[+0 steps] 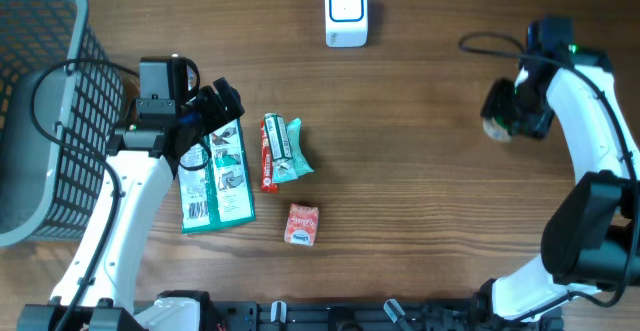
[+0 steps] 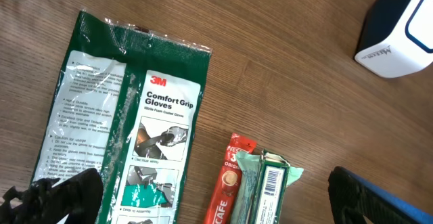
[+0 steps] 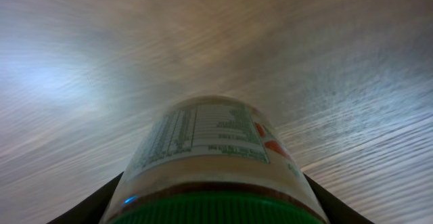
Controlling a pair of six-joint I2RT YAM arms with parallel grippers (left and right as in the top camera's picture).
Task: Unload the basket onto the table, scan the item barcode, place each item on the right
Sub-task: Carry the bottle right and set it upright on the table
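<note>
Between the fingers of the right end effector [image 1: 510, 109] sits a pale round jar with a green screw lid [image 3: 210, 149], clamped by its lid end. Its long axis runs straight out ahead of the fingers and its printed label faces the wrist camera. No barcode can be made out on the side that shows.

From that end effector the white box-shaped scanner with a dark window [image 1: 346, 13] lies well off to its left and somewhat farther from the robot, across bare wooden worktop [image 1: 430, 191]. Nothing stands between them, so the right arm is the one placed to present the jar, probably after turning it to bring the code round.

The left end effector [image 1: 218, 109] is nearer the scanner but spread wide and holds nothing. It hovers over the top of a green-and-white flat packet of gloves [image 1: 215, 176]. Just to its right lie a red stick sachet [image 1: 268, 153] touching a green wrapped packet with a barcode [image 1: 288, 149], and nearer the robot a small orange-red square packet [image 1: 301, 224]. A grey mesh basket [image 1: 40, 91] stands to its left.
</note>
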